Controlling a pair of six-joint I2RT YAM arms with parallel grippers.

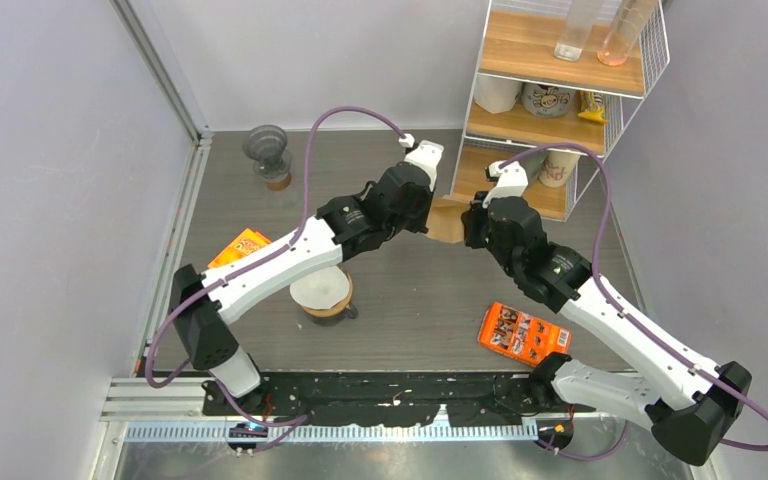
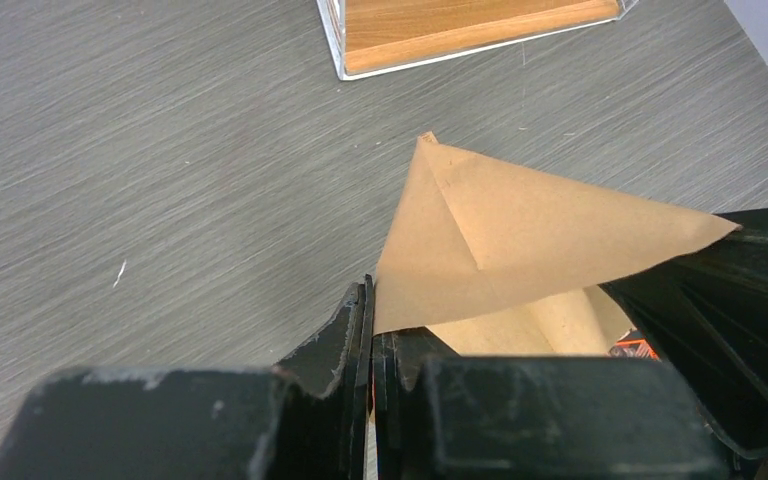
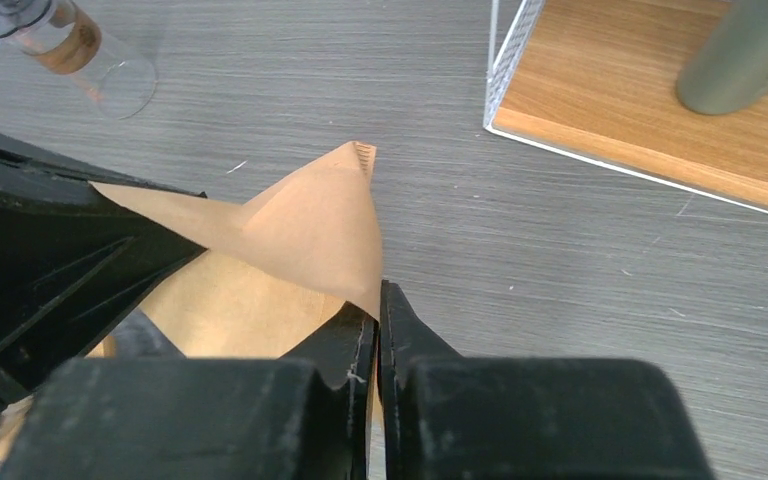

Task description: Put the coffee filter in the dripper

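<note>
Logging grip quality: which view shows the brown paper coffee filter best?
Left wrist: the brown paper coffee filter is large in frame, with its fold lines and open mouth visible and its edge pinched in the left tool. Right wrist shows its other side almost as well; top external shows only a small brown patch.

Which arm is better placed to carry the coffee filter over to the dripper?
Left, probably. The left gripper and right gripper both pinch the coffee filter, but the glass dripper stands far left on the table, on the left arm's side.
</note>
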